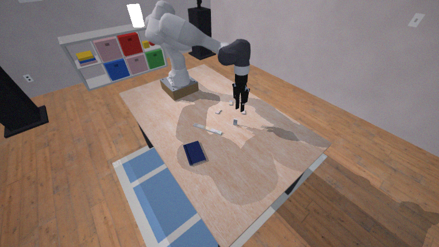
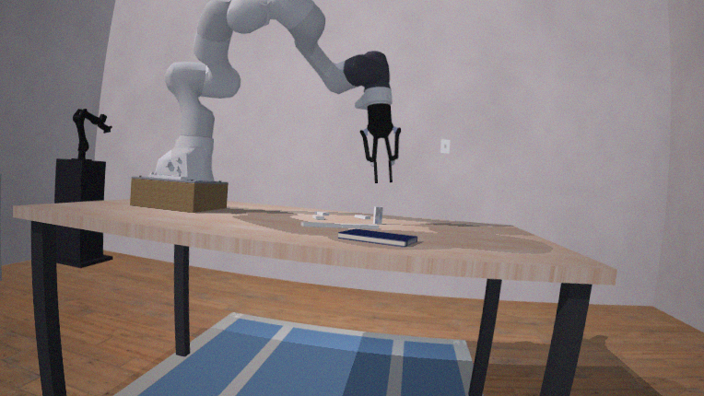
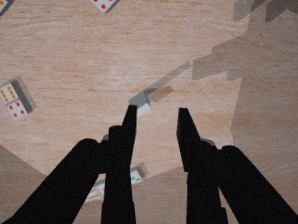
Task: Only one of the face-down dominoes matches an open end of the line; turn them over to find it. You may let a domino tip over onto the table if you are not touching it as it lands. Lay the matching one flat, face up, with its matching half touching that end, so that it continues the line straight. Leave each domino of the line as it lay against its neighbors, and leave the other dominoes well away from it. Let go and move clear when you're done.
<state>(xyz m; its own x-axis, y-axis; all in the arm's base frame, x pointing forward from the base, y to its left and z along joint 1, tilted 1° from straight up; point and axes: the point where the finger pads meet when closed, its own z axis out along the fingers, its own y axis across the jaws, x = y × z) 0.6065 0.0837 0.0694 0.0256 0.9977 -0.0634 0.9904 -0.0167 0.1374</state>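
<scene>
A line of face-up dominoes (image 1: 207, 128) lies flat near the table's middle; it also shows in the exterior view (image 2: 339, 225). One domino (image 1: 235, 122) stands upright on its edge just beyond the line, and it also shows in the exterior view (image 2: 378, 215). It appears in the wrist view (image 3: 140, 102) beside my left fingertip. My gripper (image 2: 382, 180) hangs well above this domino, points straight down, and is partly open with nothing between its fingers. Three loose dominoes lie flat farther back (image 1: 218, 111) (image 1: 231, 103) (image 1: 243, 112).
A dark blue book (image 1: 195, 153) lies flat on the table in front of the line. The robot's base block (image 1: 178, 87) stands at the table's far end. A shelf with coloured bins (image 1: 116, 55) leans against the back wall.
</scene>
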